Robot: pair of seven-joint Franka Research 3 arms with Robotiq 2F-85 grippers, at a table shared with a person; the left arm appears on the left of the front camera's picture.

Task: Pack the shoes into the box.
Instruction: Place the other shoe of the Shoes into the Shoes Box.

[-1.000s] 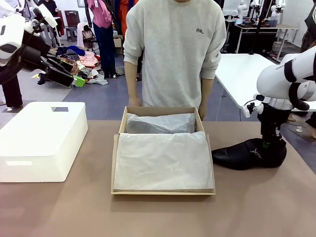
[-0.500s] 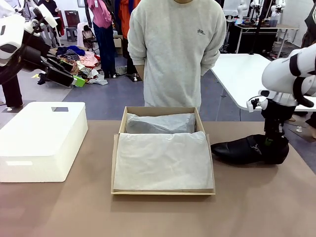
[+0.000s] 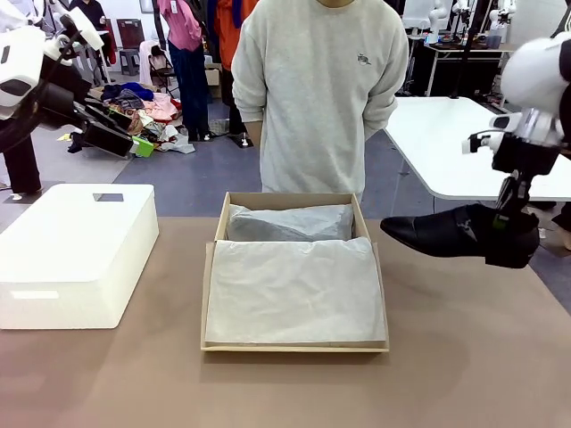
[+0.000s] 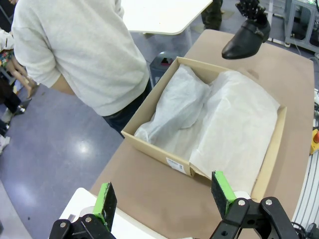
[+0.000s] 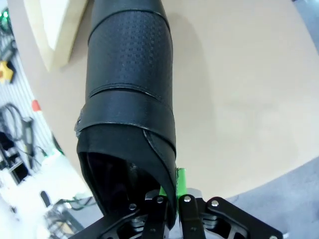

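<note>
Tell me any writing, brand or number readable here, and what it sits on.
No text reads clearly.
White label on the box wall: too small to read.
Small emblem on the grey sweatshirt: too blurred to read.

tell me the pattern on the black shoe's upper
The dress shoe is black with a fine dotted texture; clearest in the right wrist view.

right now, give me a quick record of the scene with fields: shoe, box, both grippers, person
shoe: black, in the air right of the box, toe toward it
right gripper: shut on the shoe at its heel rim
left gripper: open, holding nothing, raised on the white bin side
box: open, white tissue paper spread inside, no shoe visible in it
person: standing behind the box
</note>
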